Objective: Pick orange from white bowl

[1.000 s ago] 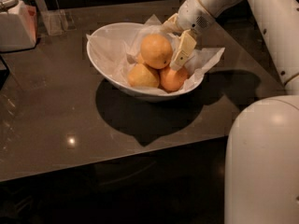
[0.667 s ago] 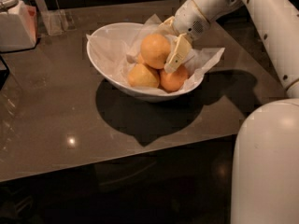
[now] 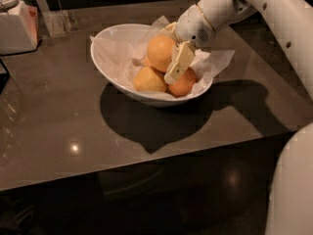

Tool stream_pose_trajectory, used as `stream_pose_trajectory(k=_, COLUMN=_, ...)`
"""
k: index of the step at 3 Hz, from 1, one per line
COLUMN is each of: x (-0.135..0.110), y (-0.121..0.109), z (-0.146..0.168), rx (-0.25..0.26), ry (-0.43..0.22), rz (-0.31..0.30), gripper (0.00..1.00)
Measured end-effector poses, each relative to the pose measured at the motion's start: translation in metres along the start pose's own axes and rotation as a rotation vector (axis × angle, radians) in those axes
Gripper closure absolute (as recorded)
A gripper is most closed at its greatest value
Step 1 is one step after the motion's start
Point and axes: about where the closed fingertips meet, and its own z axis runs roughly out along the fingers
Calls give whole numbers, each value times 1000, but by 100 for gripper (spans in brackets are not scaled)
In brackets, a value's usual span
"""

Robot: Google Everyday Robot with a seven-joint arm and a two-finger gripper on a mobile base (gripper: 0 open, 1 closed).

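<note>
The orange (image 3: 160,53) looks firm and slick, best held across its middle; the hand (image 3: 169,58) beside it is open, not gripping.

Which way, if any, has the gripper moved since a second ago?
Yes: the gripper has shifted left and slightly down relative to the bowl's rim, nearer the orange.

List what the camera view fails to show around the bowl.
The orange: right side covered by the pincer, which is beside it over the white bowl.
The reddish fruit: top hidden behind the pincer.
Bowl floor: under paper and fruit.
The white container: cut by the left edge.
</note>
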Motion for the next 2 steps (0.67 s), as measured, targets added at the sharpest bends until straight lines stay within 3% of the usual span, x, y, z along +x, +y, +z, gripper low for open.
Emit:
stream_pose_trajectory(k=1, x=-7, y=13, z=0, rx=10, ry=-17, rz=-11, gripper=0)
stream_pose_trajectory(k=2, x=-11, y=20, z=2, rx=15, ry=-29, rz=-35, gripper=19)
